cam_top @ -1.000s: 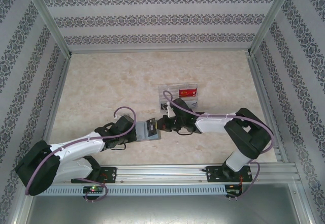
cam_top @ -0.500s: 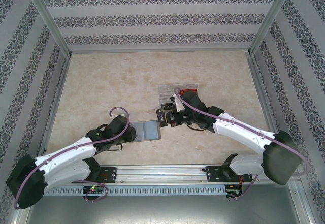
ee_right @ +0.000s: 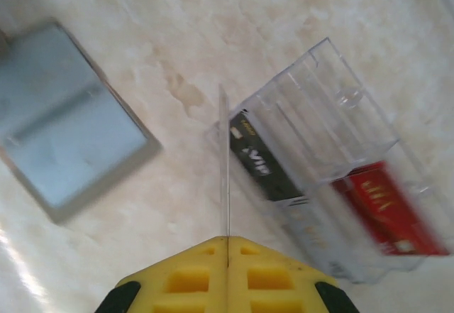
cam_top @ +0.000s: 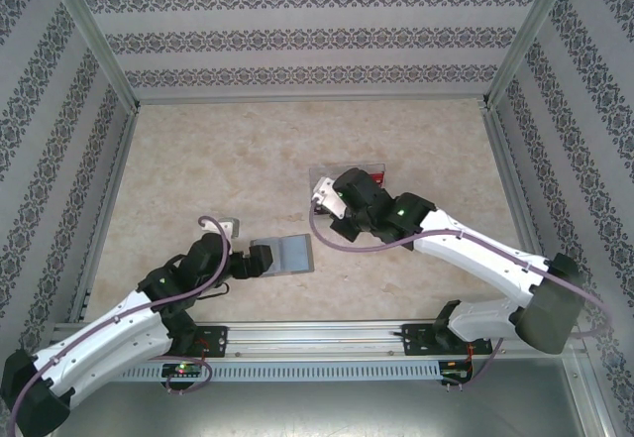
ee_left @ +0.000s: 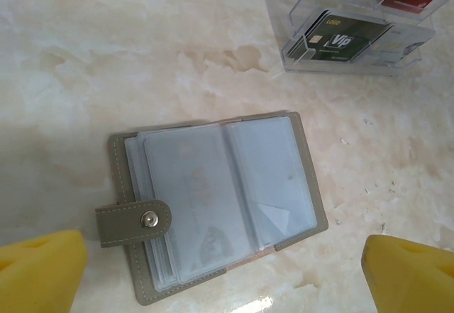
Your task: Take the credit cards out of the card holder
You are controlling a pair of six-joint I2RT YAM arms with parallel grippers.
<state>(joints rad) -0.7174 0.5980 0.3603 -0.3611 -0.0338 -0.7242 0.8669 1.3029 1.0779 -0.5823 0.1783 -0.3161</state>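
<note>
I have the pale marbled table (cam_top: 198, 160) under both arms, and I place everything from the card holder. My left gripper (ee_left: 223, 270) hangs just over the holder's near edge, its jaws spread wide with one yellow pad off each side and nothing between them. My right gripper (ee_right: 227, 245) is beyond the holder and to its right. Its jaws are pressed together on what I take to be a pale card (ee_right: 225, 164), which I see edge-on as a thin line.

The clear tray (ee_right: 326, 93) sits near the holder on that same far-right side, not touching it. The card holder (ee_left: 220, 199) lies open and flat, grey cover down, clear sleeves up, snap strap folded across its left edge. It looks soft and light, so I expect it to slide or flop if I tug at a sleeve, and I would pin a cover panel first.

The black card (ee_left: 344, 36) is in the tray compartment closest to the holder, and the red card (ee_right: 376, 203) is in one farther off. These cards look thin, stiff, light and slick. I would pinch one by an exposed short edge, square on, or it may swivel. I cannot tell whether any sleeve holds another card.
</note>
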